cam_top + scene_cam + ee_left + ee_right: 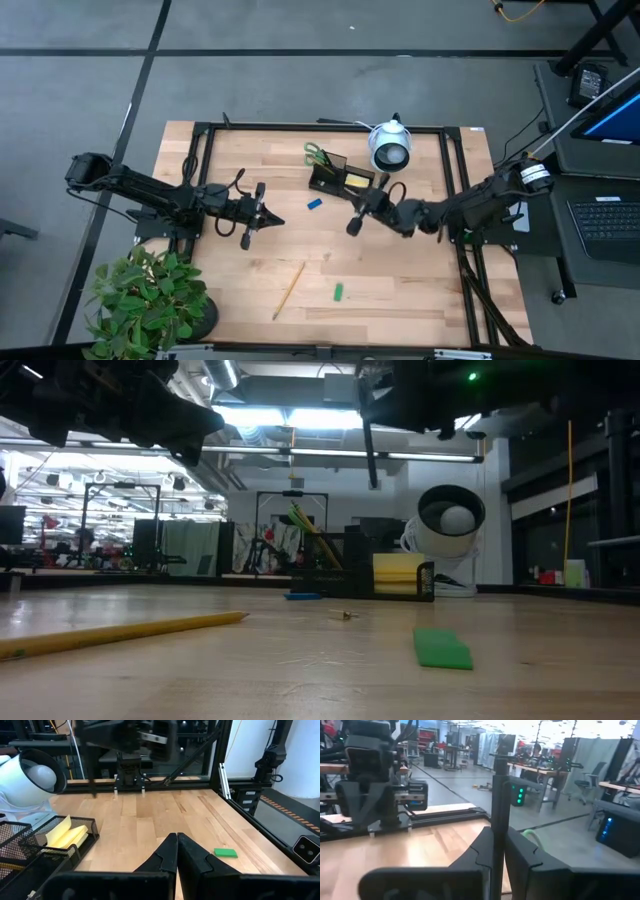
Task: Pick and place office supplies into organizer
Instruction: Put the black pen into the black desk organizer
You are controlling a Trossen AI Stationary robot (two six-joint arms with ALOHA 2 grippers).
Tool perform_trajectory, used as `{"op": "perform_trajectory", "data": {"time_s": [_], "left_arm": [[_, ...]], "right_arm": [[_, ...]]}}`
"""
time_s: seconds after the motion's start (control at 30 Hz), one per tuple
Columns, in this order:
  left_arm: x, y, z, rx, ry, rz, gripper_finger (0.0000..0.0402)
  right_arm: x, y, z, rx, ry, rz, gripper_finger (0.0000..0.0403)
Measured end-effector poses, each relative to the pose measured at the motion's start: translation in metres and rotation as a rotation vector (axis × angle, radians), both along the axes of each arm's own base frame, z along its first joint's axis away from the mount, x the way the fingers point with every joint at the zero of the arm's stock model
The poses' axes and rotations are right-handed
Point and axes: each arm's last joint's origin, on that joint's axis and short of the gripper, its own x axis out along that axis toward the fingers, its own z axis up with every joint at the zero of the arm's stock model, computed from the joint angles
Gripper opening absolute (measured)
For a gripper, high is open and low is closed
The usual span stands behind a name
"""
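Note:
The black mesh organizer (335, 180) stands at the far middle of the table, with green-handled scissors (318, 155) and a yellow sticky-note pad (356, 181) in it. A blue piece (314, 204), a wooden pencil (289, 290) and a green piece (339, 292) lie flat on the wood. My right gripper (355, 222) hovers just near of the organizer, shut on a black pen (498, 795). Left of the middle, my left gripper (270, 218) is shut and holds nothing. My right gripper pinches the black pen's shaft (498, 827) between its two fingers. The fingers lie level and point toward the table's left side, across the pen. The pen stands upright, and its lower stretch (370, 455) hangs well clear of the table.
A white desk lamp stands right of the organizer at the far edge. A potted plant (150, 305) sits at the near left corner. A black frame (200, 135) borders the table. The blue piece lies between the pencil and the organizer.

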Motion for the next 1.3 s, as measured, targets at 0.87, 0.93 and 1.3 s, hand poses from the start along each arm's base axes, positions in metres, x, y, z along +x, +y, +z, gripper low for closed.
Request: {"op": "perform_trajectory", "data": {"time_s": [0.87,0.93,1.3], "left_arm": [[0.0,0.0,0.0,0.0,0.001,0.004,0.0001],[0.0,0.0,0.0,0.0,0.001,0.004,0.0001],[0.0,0.0,0.0,-0.009,0.004,0.004,0.0002]], "right_arm": [[0.024,-0.111,-0.042,-0.032,-0.073,-0.054,0.0029],[0.025,-0.112,-0.045,-0.031,-0.068,-0.058,0.0029],[0.028,-0.118,-0.061,-0.051,-0.017,-0.076,0.0029]]}}
